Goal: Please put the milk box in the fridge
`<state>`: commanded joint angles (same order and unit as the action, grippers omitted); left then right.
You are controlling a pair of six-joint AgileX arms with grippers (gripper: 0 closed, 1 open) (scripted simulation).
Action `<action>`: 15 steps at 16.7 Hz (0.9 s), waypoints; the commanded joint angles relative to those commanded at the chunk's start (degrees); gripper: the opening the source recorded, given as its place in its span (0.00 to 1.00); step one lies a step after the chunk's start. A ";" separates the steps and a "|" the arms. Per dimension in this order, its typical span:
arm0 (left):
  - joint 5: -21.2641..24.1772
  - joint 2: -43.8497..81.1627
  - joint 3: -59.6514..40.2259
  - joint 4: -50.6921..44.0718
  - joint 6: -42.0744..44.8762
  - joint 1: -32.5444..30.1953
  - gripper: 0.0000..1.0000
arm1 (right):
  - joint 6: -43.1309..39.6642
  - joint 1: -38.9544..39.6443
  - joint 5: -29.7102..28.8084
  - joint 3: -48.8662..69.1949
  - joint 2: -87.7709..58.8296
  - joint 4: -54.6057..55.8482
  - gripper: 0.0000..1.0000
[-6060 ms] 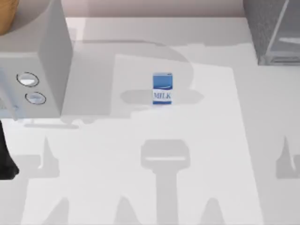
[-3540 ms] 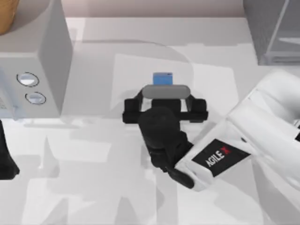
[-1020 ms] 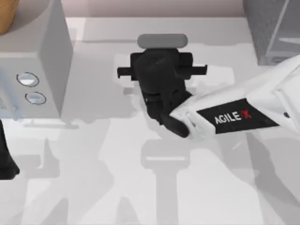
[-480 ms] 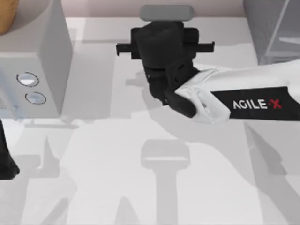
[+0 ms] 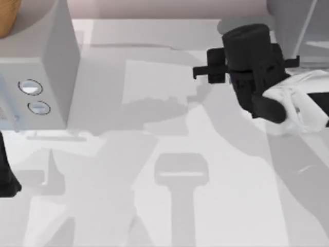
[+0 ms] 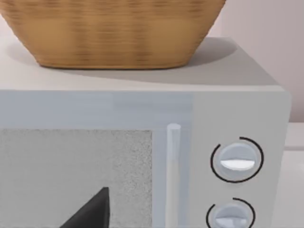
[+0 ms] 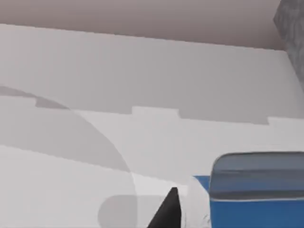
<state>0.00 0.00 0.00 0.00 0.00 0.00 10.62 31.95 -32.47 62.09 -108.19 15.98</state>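
Note:
The milk box (image 7: 256, 192), blue with a white band, sits close in the right wrist view, raised off the table beside one dark fingertip (image 7: 167, 211). In the top view my right gripper (image 5: 245, 38) hangs over the table's back right and covers the carton, and it is shut on it. The fridge (image 5: 295, 31), dark grey and speckled with a pale glassy panel, stands just right of that gripper; its corner (image 7: 292, 28) also appears in the right wrist view. My left arm (image 5: 5, 177) stays parked at the left edge.
A pale grey box with two round knobs (image 5: 46, 67) stands at the back left, with a wicker basket (image 6: 109, 33) on top of it. The left wrist view faces its door (image 6: 76, 175) and knobs (image 6: 236, 161). The white tabletop (image 5: 169, 206) stretches across the middle and front.
My right gripper has swung right along the back of the table, from the middle to just beside the fridge, carrying the milk box. The left arm has not moved.

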 joint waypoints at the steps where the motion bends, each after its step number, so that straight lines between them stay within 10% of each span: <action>1: 0.00 0.00 0.00 0.00 0.00 0.00 1.00 | -0.60 -2.31 2.22 -4.22 4.19 -2.24 0.00; 15: 0.00 0.00 0.00 0.00 0.00 0.00 1.00 | -8.88 -27.28 27.31 -51.76 93.45 -15.28 0.00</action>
<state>0.00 0.00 0.00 0.00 0.00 0.00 1.74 4.67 -5.16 10.33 -14.73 0.70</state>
